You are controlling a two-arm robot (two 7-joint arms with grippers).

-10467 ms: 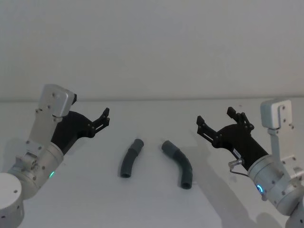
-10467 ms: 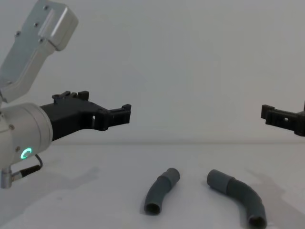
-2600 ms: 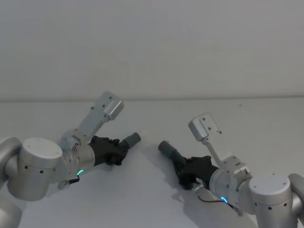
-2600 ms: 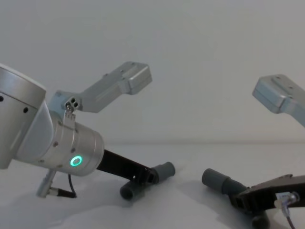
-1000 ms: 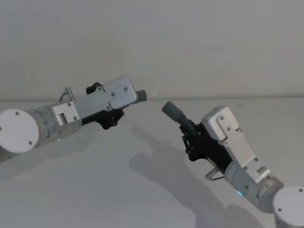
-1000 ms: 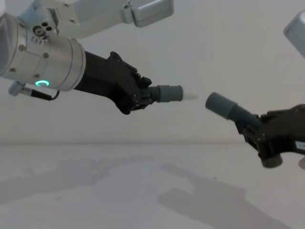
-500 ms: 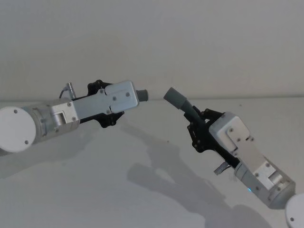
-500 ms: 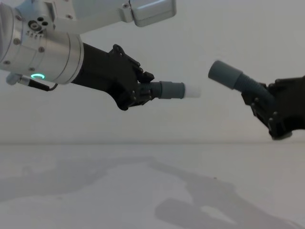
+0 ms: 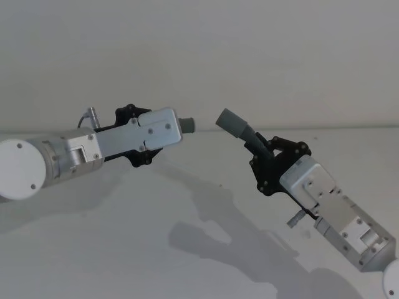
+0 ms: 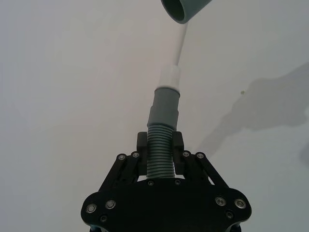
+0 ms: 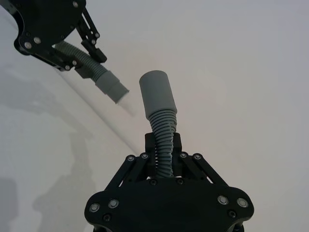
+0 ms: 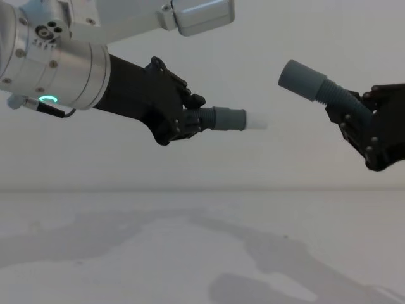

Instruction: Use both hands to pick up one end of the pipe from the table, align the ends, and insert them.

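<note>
matte white table (image 12: pixel 126 253) lies well below; black blocky left gripper (image 12: pixel 190 120) clenched on ribbed dark-grey white-tipped pipe piece (image 12: pixel 226 119), held aloft; black right gripper (image 12: pixel 350 117) grasps grey socket-ended pipe piece (image 12: pixel 329 94); white tip (image 12: pixel 256 120) and socket (image 12: pixel 294 76) face, apart, socket slightly higher

a plain pale wall (image 9: pixel 199 50) rises behind the white table (image 9: pixel 93 249), where soft shadows (image 9: pixel 206 237) fall.

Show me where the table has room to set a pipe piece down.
The table lies bare under both arms, back to its far edge. Crowded aloft: the white-tipped piece in the left gripper faces the socket piece in the right gripper.
</note>
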